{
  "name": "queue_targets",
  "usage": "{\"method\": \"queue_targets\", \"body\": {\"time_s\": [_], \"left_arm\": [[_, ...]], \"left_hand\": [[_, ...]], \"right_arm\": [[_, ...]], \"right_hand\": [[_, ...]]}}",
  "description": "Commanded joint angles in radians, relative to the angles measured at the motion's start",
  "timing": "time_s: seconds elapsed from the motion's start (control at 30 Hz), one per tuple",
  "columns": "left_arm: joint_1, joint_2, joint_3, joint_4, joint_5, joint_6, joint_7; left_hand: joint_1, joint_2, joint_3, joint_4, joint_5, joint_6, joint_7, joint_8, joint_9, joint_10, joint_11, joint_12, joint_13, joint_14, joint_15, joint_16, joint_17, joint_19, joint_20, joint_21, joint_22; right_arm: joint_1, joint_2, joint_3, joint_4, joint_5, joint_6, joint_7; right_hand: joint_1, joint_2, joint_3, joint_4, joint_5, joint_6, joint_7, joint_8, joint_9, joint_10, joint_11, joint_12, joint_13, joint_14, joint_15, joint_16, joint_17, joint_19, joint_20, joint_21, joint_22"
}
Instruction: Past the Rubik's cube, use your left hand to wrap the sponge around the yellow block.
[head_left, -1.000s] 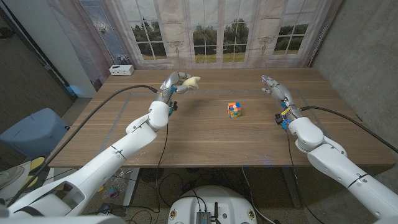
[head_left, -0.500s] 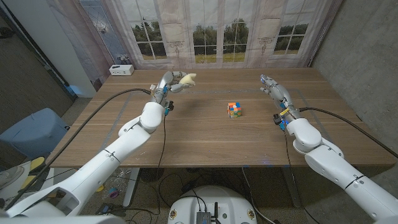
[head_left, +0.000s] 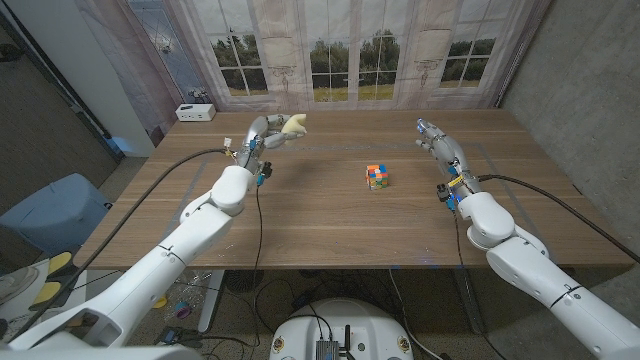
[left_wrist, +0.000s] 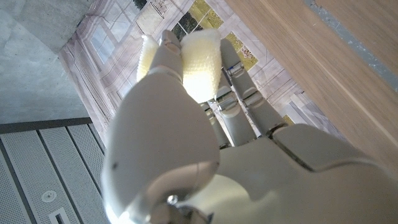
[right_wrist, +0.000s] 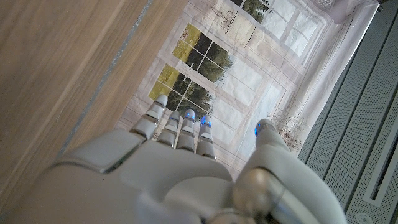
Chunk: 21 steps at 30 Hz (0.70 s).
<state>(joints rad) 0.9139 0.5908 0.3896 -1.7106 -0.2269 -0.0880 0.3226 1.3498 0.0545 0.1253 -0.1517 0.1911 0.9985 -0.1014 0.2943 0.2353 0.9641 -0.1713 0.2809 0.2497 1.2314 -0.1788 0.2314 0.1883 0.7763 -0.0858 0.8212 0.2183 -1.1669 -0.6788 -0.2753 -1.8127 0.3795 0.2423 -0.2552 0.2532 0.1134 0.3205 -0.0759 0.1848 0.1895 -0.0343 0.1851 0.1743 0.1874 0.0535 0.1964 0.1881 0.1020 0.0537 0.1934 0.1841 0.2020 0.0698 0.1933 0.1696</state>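
1. The left robot hand (head_left: 262, 133) pinches the pale yellow sponge (head_left: 295, 125) above the far left of the worktop (head_left: 330, 215), well apart from the cube (head_left: 377, 177); the left wrist view shows the sponge (left_wrist: 200, 62) folded over between fingers and thumb.
2. Whether the yellow block sits inside the fold cannot be told.
3. The right robot hand (head_left: 437, 140) waits at the far right with fingers straight and apart, holding nothing.
4. To do the wrap well, the hand should probably keep steady, even pressure so the soft sponge stays folded, and stay beyond the cube to avoid nudging it.
5. The sponge looks porous, soft and easily bent, its surface finely pitted.
6. The cube is hard-edged, with small glossy coloured squares.
7. The worktop is smooth wood with a long straight grain; a white box (head_left: 193, 112) sits at its far left corner.
8. The robot hands are smooth white shell with grey metal fingers.
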Motion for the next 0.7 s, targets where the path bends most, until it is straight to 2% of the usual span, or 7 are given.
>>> {"method": "queue_targets", "body": {"time_s": [0.03, 0.1, 0.13, 0.27, 0.37, 0.7], "left_arm": [[0.032, -0.004, -0.042, 0.006, -0.153, -0.060, -0.068], [0.039, -0.003, -0.048, 0.004, -0.176, -0.062, -0.077], [0.042, -0.002, -0.051, 0.002, -0.188, -0.061, -0.082], [0.049, 0.009, -0.060, -0.003, -0.216, -0.057, -0.094], [0.051, 0.016, -0.067, -0.002, -0.242, -0.055, -0.111], [0.032, 0.015, -0.087, 0.062, -0.376, -0.067, -0.217]], "left_hand": [[0.075, 0.084, 0.020, 0.008, -0.004, 0.064, 0.074, 0.001, 0.002, 0.111, 0.054, 0.004, 0.142, 0.068, -0.061, -0.001, 0.006, -0.008, -0.106, 0.012, 0.000], [0.076, 0.084, 0.021, 0.008, -0.005, 0.063, 0.074, 0.000, 0.003, 0.112, 0.054, 0.003, 0.143, 0.069, -0.061, -0.001, 0.006, -0.010, -0.106, 0.015, -0.001], [0.076, 0.083, 0.021, 0.008, -0.005, 0.064, 0.072, 0.000, 0.003, 0.113, 0.043, 0.002, 0.145, 0.068, -0.061, -0.002, 0.006, -0.011, -0.106, 0.019, -0.002], [0.075, 0.084, 0.023, 0.008, -0.006, 0.063, 0.072, 0.000, 0.004, 0.111, 0.058, -0.001, 0.147, 0.069, -0.061, -0.001, 0.006, -0.015, -0.106, 0.026, -0.003], [0.075, 0.084, 0.023, 0.008, -0.006, 0.062, 0.072, -0.001, 0.005, 0.111, 0.053, -0.002, 0.147, 0.069, -0.061, -0.002, 0.006, -0.016, -0.106, 0.030, -0.003], [0.074, 0.085, 0.026, 0.009, -0.007, 0.062, 0.075, -0.001, 0.007, 0.111, 0.055, -0.007, 0.153, 0.071, -0.061, -0.002, 0.006, -0.022, -0.105, 0.044, -0.006]], "right_arm": [[-0.032, 0.011, 0.012, -0.018, 0.008, 0.041, -0.004], [-0.039, 0.016, 0.014, -0.017, 0.014, 0.056, 0.001], [-0.041, 0.018, 0.014, -0.017, 0.015, 0.062, 0.001], [-0.050, 0.030, 0.012, -0.019, 0.012, 0.082, -0.002], [-0.059, 0.038, 0.009, -0.027, 0.004, 0.084, -0.011], [-0.093, 0.069, 0.000, -0.064, -0.030, 0.089, -0.057]], "right_hand": [[0.008, 0.004, 0.007, -0.002, -0.002, 0.008, 0.001, 0.004, 0.006, 0.007, -0.004, 0.001, 0.002, 0.004, 0.002, 0.003, 0.001, 0.001, 0.009, 0.003, 0.006], [0.008, 0.004, 0.007, -0.003, -0.003, 0.008, 0.000, 0.004, 0.006, 0.008, -0.005, 0.001, 0.002, 0.005, 0.003, 0.003, 0.001, 0.001, 0.009, 0.003, 0.006], [0.007, 0.004, 0.007, -0.002, -0.003, 0.008, 0.001, 0.004, 0.006, 0.008, -0.004, 0.001, 0.002, 0.005, 0.003, 0.003, 0.001, 0.001, 0.009, 0.003, 0.006], [0.008, 0.004, 0.008, -0.003, -0.003, 0.009, 0.001, 0.004, 0.006, 0.008, -0.004, 0.001, 0.002, 0.008, 0.003, 0.004, 0.001, 0.001, 0.010, 0.003, 0.006], [0.009, 0.004, 0.008, -0.004, -0.003, 0.011, 0.002, 0.004, 0.006, 0.008, -0.004, 0.000, 0.002, 0.010, 0.004, 0.004, 0.001, 0.002, 0.010, 0.003, 0.006], [0.012, 0.004, 0.010, -0.007, -0.003, 0.018, 0.002, 0.006, 0.006, 0.014, -0.002, 0.002, 0.002, 0.015, 0.006, 0.006, 0.001, 0.004, 0.013, 0.004, 0.006]]}}
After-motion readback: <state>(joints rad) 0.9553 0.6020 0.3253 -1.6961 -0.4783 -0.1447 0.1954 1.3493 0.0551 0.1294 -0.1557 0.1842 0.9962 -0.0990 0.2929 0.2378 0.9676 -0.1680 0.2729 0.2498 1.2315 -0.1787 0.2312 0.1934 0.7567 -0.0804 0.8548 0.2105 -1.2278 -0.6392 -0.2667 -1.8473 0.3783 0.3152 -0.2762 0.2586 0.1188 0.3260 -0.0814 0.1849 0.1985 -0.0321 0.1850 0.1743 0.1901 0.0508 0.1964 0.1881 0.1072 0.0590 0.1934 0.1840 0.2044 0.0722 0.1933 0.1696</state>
